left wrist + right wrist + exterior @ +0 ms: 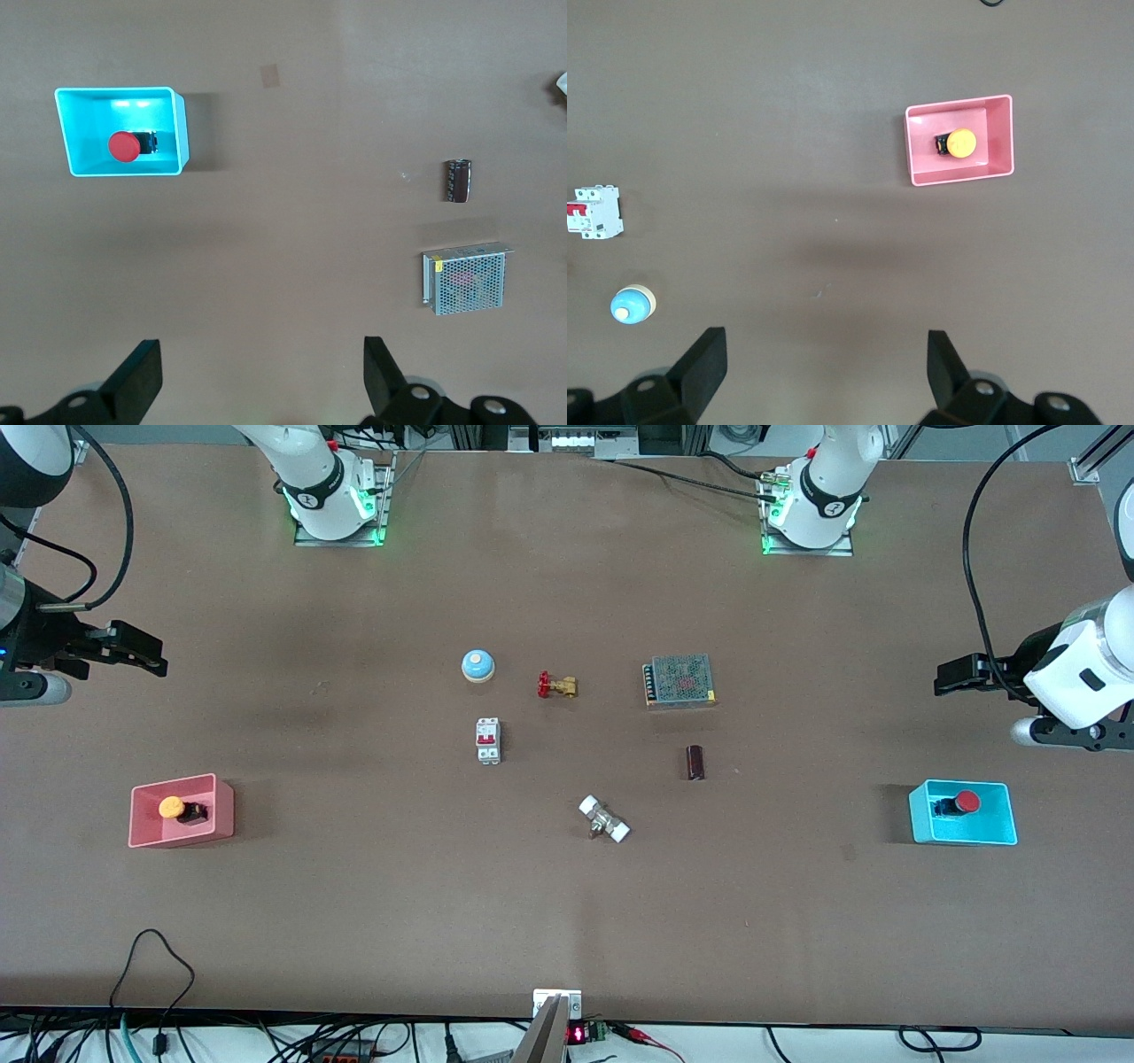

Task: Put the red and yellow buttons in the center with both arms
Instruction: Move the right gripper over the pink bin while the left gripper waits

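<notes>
The yellow button (173, 808) lies in the pink bin (142, 834) at the right arm's end of the table. It also shows in the right wrist view (961, 142), inside the pink bin (957, 177). The red button (966, 802) lies in the cyan bin (966, 835) at the left arm's end, and shows in the left wrist view (124, 146) inside the cyan bin (175, 133). My right gripper (146, 654) (826, 367) is open and empty, up over bare tabletop. My left gripper (952, 677) (261, 372) is open and empty over bare tabletop. The center (585, 753) is brown tabletop.
Around the middle stand a blue dome bell (477, 665), a red-handled brass valve (556, 685), a mesh-topped power supply (679, 680), a white circuit breaker (488, 740), a dark cylinder (695, 762) and a white-ended fitting (604, 819).
</notes>
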`<state>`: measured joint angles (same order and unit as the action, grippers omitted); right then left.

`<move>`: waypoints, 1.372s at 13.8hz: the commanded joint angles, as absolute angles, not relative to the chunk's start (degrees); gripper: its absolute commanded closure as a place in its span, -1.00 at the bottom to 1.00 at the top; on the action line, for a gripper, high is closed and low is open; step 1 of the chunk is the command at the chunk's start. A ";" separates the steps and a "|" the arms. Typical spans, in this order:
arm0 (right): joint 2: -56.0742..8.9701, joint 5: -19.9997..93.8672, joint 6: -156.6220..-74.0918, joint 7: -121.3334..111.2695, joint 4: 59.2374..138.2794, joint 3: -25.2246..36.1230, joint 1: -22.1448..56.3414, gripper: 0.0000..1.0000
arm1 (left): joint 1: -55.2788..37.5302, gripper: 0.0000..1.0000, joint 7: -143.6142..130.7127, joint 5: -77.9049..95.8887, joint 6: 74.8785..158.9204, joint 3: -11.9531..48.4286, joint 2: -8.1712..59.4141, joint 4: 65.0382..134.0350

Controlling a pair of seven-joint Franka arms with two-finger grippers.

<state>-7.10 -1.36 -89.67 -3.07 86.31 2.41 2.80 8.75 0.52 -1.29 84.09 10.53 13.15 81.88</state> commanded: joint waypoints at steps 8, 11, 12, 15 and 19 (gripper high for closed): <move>-8.52 -1.32 -90.17 -3.43 87.71 1.85 0.97 -1.00 | 9.84 -1.00 1.05 -1.23 83.23 10.63 12.92 81.91; -10.19 -1.58 -92.09 -3.51 90.96 1.85 -0.34 -1.00 | 10.02 -1.00 1.05 -1.06 82.97 10.55 12.92 82.00; -10.98 -1.76 -93.85 -4.99 91.14 1.85 -0.79 -1.00 | 10.02 -1.00 1.05 -1.05 82.88 10.55 12.92 82.00; -14.93 -2.28 -99.38 -11.25 91.84 1.93 -3.59 -1.00 | 10.02 -1.00 1.05 -1.05 82.79 10.63 12.92 82.00; -17.48 -3.96 -108.00 -13.00 95.09 1.93 -6.23 -1.00 | 10.28 -1.00 1.05 -0.97 82.62 10.63 12.92 82.00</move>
<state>-17.54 -3.12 -105.22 -11.25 93.60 2.56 -4.99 9.75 0.52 -1.29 83.25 10.47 13.19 81.94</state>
